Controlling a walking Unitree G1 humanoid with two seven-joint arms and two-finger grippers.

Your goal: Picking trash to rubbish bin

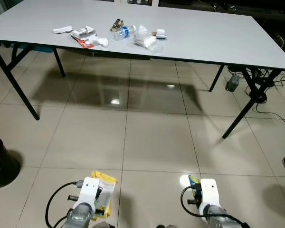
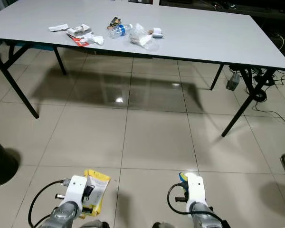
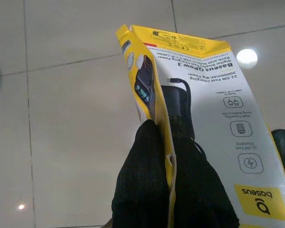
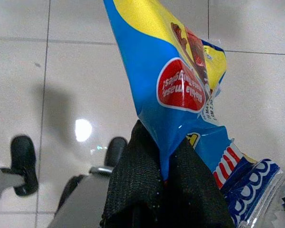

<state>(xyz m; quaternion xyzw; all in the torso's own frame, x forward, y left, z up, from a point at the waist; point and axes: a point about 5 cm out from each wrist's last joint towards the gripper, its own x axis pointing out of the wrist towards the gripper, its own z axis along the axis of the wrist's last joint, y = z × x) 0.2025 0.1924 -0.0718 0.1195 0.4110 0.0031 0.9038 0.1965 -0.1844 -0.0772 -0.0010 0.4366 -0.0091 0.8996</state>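
Because each pack is pinched only by a thin edge, either could slide free on the way to the bin, by my reckoning. The left end effector (image 3: 171, 156) is clamped on one yellow charger box (image 3: 199, 104), low left in the head views; the right end effector (image 4: 164, 166) grips one blue snack wrapper (image 4: 166, 80), low centre-right. One black rubbish bin (image 1: 0, 161) sits at the left edge, mostly cut off, so a careless turn might miss it. On the counter (image 1: 213, 38), upper frame, lie one plastic bottle (image 1: 122, 32) and about six other scraps.
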